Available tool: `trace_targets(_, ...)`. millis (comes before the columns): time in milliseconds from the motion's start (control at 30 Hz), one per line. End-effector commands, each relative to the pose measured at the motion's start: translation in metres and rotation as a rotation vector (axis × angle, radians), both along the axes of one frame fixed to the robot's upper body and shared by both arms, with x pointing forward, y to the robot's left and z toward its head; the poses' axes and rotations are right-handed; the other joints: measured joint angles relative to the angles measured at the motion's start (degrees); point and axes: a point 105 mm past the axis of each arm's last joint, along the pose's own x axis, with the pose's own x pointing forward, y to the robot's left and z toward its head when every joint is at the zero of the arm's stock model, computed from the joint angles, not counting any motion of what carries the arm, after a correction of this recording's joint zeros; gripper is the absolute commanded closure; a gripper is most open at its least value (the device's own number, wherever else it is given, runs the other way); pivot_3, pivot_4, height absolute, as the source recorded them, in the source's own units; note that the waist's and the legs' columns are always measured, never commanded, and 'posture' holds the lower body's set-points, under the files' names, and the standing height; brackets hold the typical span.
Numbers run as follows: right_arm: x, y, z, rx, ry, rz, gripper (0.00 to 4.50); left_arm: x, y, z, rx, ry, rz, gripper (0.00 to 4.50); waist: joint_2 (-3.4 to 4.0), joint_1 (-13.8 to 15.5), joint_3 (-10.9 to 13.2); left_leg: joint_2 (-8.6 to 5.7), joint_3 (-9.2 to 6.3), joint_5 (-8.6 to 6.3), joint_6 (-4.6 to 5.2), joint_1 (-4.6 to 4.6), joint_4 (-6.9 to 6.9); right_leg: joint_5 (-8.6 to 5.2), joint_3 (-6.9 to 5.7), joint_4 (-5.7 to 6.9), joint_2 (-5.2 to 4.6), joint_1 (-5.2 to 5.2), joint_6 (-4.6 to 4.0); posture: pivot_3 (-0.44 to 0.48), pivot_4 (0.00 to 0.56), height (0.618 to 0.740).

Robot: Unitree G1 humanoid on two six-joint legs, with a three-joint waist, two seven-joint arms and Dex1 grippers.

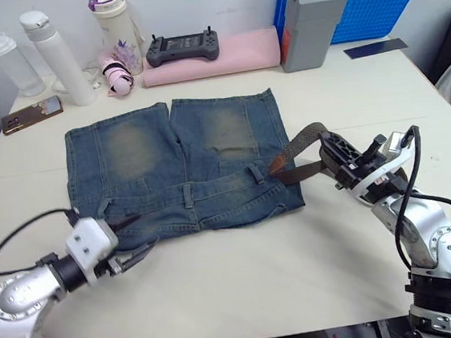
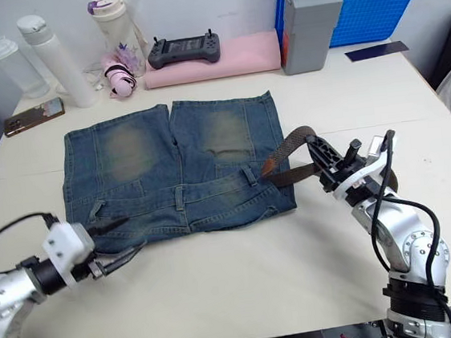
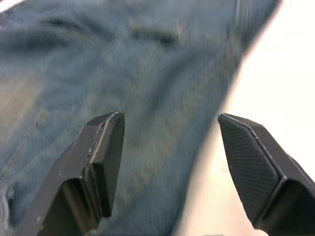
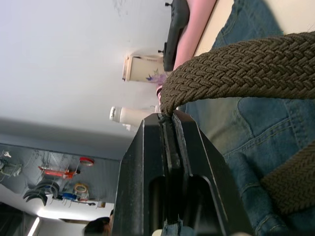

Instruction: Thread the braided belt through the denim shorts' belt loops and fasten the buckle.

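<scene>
Denim shorts (image 1: 181, 169), one pair with two legs, lie flat on the pale counter (image 1: 260, 270), faded blue cloth with worn yellowish patches on each leg and the waistband toward the robot. Three belt loops (image 1: 187, 194) can be made out along that waistband, short upright strips of the same denim; any others are too small to tell. One braided belt (image 1: 303, 141), a dull-brown woven strap with a brown leather tip (image 1: 277, 163), arches up from the shorts' right edge, its tip resting on the denim near the right-hand loop. The right hand (image 1: 331, 158) is clenched on the belt, the weave pinched between its two black fingers (image 4: 170, 142) just beside the shorts' right edge. The left hand (image 1: 136, 239) is released, fingers spread, at the waistband's left end, one finger over the denim and the other over the bare counter
</scene>
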Motion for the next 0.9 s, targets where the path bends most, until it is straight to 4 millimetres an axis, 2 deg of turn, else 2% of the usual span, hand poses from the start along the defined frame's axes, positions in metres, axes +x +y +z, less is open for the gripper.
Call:
trace_targets(33,0.005,0.011,0.005,-0.016,-0.037,0.029,4.50,0.004,-0.022,0.028,-0.172,0.017,-0.079,1.17,0.00,-0.12,0.00,-0.03,-0.01,0.00,0.00,0.01,0.00,0.00,0.00,-0.01,0.00,0.00,0.00,0.000,0.150,0.739)
trace_targets(167,0.014,0.016,0.001,-0.067,-0.050,0.018,4.50,0.013,-0.055,0.033,-0.239,0.028,-0.163,1.17,0.00,-0.15,0.00,-0.26,0.02,0.00,0.00,0.03,0.00,0.00,-0.02,0.04,0.04,0.00,0.00,0.000,0.150,0.739)
trace_targets(300,0.022,0.022,-0.007,-0.123,-0.034,0.020,4.50,0.020,-0.068,0.024,-0.241,0.036,-0.175,1.17,0.00,-0.21,0.00,-0.28,0.05,0.00,0.00,0.02,-0.01,0.00,-0.05,0.02,0.06,0.00,0.00,0.000,0.150,0.739)
trace_targets(500,0.027,0.031,-0.020,-0.192,-0.017,0.022,4.50,0.025,-0.073,0.020,-0.246,0.022,-0.168,1.17,0.00,-0.20,0.00,-0.23,0.07,0.03,-0.05,0.02,-0.01,0.00,-0.04,0.01,0.14,0.00,0.00,0.000,0.150,0.739)
trace_targets(600,0.026,0.033,-0.019,-0.212,-0.043,0.013,4.50,0.025,-0.074,0.019,-0.246,0.022,-0.168,1.17,0.00,-0.20,0.00,-0.24,0.08,0.02,-0.05,0.02,0.00,0.00,-0.03,0.00,0.14,0.00,0.00,0.000,0.150,0.739)
trace_targets(733,0.029,0.020,-0.011,-0.180,-0.063,-0.039,4.50,0.024,-0.073,0.019,-0.249,0.019,-0.163,1.17,0.00,-0.21,0.00,-0.23,0.07,0.03,-0.05,0.02,0.00,0.00,-0.03,0.00,0.14,0.00,0.00,0.000,0.150,0.739)
trace_targets(900,0.031,0.011,-0.005,-0.254,-0.111,-0.079,4.50,0.025,-0.073,0.018,-0.245,0.016,-0.161,1.17,0.00,-0.12,0.00,-0.23,0.06,0.03,-0.05,0.02,0.00,0.00,-0.03,0.01,0.13,0.00,0.00,0.000,0.150,0.739)
